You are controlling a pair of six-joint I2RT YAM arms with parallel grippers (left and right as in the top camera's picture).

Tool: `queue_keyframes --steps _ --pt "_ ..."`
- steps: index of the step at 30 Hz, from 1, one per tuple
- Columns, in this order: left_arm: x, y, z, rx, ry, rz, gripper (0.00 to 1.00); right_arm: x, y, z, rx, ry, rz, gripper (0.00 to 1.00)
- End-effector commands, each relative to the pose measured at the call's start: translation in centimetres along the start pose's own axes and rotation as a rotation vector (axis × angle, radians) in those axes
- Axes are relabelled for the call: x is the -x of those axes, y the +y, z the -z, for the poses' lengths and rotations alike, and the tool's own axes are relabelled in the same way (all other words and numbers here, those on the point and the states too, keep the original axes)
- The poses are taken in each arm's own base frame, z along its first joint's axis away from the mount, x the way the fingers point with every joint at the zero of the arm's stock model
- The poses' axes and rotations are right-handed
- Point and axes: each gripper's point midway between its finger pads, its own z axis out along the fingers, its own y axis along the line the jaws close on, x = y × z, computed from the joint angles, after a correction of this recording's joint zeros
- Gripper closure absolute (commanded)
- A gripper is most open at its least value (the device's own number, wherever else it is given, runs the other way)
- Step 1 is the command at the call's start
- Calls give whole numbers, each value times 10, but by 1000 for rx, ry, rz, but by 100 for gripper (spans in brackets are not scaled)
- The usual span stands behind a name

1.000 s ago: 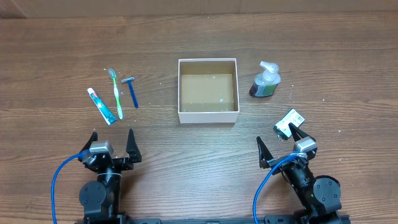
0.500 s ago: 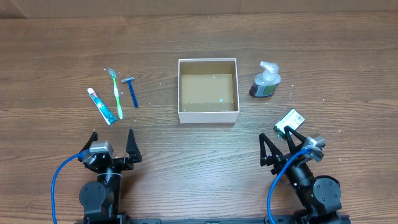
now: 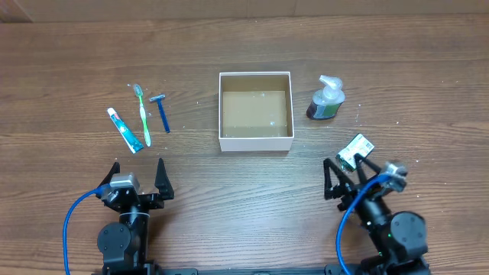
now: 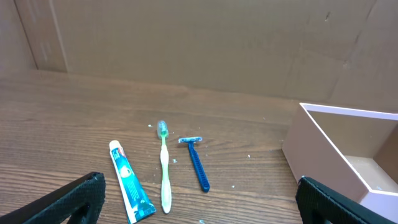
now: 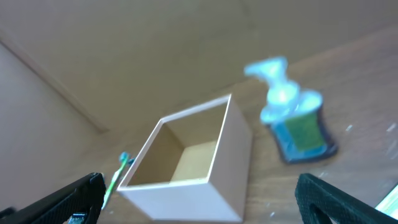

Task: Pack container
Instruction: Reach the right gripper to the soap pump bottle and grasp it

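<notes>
The container (image 3: 256,143) is open-topped, soap bottle (image 3: 326,103) near one wall.

On the table (image 3: 428,69) I count 1 container (image 3: 256,143), square with white walls. To one side of it lie 3 slim toiletries: 1 toothpaste tube (image 3: 125,130), 1 green toothbrush (image 3: 143,114) and 1 blue razor (image 3: 162,112). On the other side are 1 pump bottle (image 3: 327,99) and 1 green-and-white packet (image 3: 354,150). That makes 5 loose items around 1 box. At the near edge stand 2 arms (image 3: 122,237), so 2 grippers, the left gripper (image 3: 137,164) and the right gripper (image 3: 344,163), each with 2 fingers (image 3: 162,179), plus 2 blue cables (image 3: 72,210).
</notes>
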Motion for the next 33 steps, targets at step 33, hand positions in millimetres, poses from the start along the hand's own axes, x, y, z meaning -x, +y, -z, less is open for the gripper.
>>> queue_keyframes --steps 33 --pt "0 2 0 6 -6 14 0 9 -85 -190 -262 159 432 0"
